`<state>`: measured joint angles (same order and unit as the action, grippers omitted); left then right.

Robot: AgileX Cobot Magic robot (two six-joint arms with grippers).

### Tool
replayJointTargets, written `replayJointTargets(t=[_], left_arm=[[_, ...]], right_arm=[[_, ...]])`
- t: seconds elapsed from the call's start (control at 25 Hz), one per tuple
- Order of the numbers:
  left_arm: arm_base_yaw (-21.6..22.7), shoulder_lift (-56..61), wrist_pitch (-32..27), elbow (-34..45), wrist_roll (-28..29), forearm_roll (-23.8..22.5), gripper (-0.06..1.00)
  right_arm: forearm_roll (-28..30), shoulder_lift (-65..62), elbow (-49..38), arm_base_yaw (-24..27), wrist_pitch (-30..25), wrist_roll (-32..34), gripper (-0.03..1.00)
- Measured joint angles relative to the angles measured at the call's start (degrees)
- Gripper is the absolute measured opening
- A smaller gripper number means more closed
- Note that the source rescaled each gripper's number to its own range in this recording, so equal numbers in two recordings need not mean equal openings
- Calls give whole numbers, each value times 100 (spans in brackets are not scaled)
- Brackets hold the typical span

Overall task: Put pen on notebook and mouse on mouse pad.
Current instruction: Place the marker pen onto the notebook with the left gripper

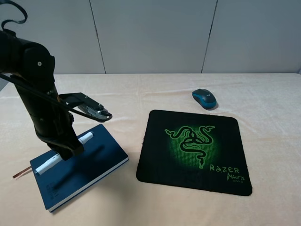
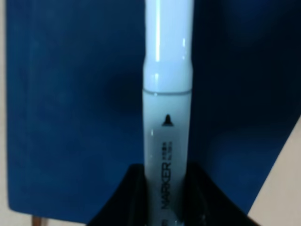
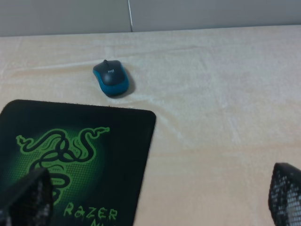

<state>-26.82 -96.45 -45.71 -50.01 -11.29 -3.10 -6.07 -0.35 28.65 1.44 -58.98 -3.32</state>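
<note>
Black Razer-logo cloth mouse pad (image 1: 157,165), with a navy hardcover notebook (image 1: 103,157) to its left, on the beige surface (image 1: 263,94).
Teal-sided mouse (image 1: 205,98) sits beyond the mouse pad's far edge; left claw (image 2: 165,188) grips a thick white marker pen (image 1: 87,138) above the notebook; right claw (image 3: 157,197) gapes open.

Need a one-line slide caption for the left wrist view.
Left gripper shut on the pen, poised over the notebook.

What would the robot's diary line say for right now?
left fingers: shut on thick white marker pen, over dark blue hardcover notebook | right fingers: open, empty | teal-and-black wireless mouse: off black Razer cloth mouse pad
</note>
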Motion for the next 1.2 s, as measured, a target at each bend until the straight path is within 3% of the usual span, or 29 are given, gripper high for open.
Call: replayJointTargets(t=[0.4,0.84,0.88,0.96,1.12,1.2], left_arm=[[0,0,948,584,47,12,0],[0,0,1080,616,153,12,4],[0,0,1080,616,153,12,8],[0,0,1080,616,153,12,26],[0,0,1080,616,157,12,82],[0,0,1080,616,159,12,92]], right_arm=[[0,0,0,0,0,0,100],[0,0,0,0,0,0,100],[0,0,0,0,0,0,100],[0,0,0,0,0,0,100],[0,0,0,0,0,0,100],[0,0,0,0,0,0,100]])
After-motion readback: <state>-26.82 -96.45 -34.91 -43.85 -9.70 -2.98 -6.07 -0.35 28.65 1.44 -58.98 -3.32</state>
